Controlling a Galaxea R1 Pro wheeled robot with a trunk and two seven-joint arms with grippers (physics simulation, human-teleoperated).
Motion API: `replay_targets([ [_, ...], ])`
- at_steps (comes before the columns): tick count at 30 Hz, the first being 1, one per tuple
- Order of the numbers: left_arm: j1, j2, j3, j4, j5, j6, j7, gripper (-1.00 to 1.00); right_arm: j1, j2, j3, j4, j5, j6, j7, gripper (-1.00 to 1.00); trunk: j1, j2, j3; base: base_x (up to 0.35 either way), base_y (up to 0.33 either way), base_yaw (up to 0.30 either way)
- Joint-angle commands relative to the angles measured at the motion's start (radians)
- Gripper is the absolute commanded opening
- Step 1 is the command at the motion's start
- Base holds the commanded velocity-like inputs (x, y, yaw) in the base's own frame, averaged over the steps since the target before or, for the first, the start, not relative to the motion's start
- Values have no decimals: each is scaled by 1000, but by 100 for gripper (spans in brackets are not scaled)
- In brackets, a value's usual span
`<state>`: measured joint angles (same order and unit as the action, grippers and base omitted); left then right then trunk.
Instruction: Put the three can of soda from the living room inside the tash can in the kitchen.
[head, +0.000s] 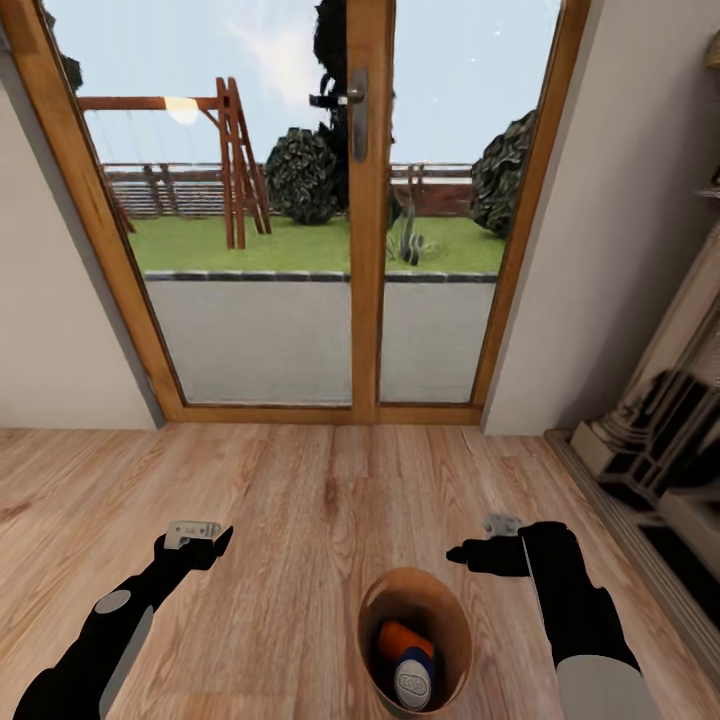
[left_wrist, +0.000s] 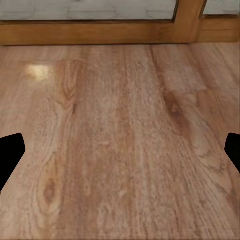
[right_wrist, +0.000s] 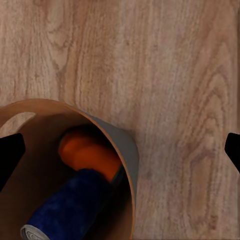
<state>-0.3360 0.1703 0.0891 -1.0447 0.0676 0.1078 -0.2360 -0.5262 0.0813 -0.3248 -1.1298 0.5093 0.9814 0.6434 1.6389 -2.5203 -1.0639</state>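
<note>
Reaching in from the lower left of the head view, the left gripper hangs over bare wood-plank floor; in the left wrist view its two dark fingertips sit at opposite edges of the picture, spread wide with nothing between them but planks. Above it, filling the upper half of the head view, stand wood-framed glass doors with a dark lever handle; through the glass a wooden swing frame, a lawn and rounded bushes show. At lower centre sits the trash can, brown inside, upright on the floor between the two arms. Inside it lie an orange soda can and a dark blue soda can with a pale top facing up; markings on that top are too small to read. The right wrist view looks down on the bin's rim, with the orange can touching the blue one. The right gripper hovers just right of the bin, empty, fingers spread wide. At the far right edge stands a pale fireplace surround.
</note>
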Motion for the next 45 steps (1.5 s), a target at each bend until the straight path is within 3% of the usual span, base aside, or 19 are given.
replay_targets([
  [1, 0, 0, 0, 0, 0, 2, 0, 100, 0, 0, 0, -1, 1, -8, 0, 100, 0, 0, 4, 0, 0, 0],
  [23, -1, 0, 0, 2, -2, 6, 0, 100, 2, 0, -1, -2, -3, -26, 1, 100, -10, 5, 89, 0, 0, 0],
  [32, -1, 0, -2, 23, -2, 60, 11, 100, 13, 6, 0, -132, -9, -118, 4, 100, -14, 8, 124, 0, 0, 0],
  [45, -2, 0, -2, 38, -3, 64, 13, 100, 14, 9, 0, -152, -9, -128, 4, 100, -20, 11, 174, 0, 0, 0],
])
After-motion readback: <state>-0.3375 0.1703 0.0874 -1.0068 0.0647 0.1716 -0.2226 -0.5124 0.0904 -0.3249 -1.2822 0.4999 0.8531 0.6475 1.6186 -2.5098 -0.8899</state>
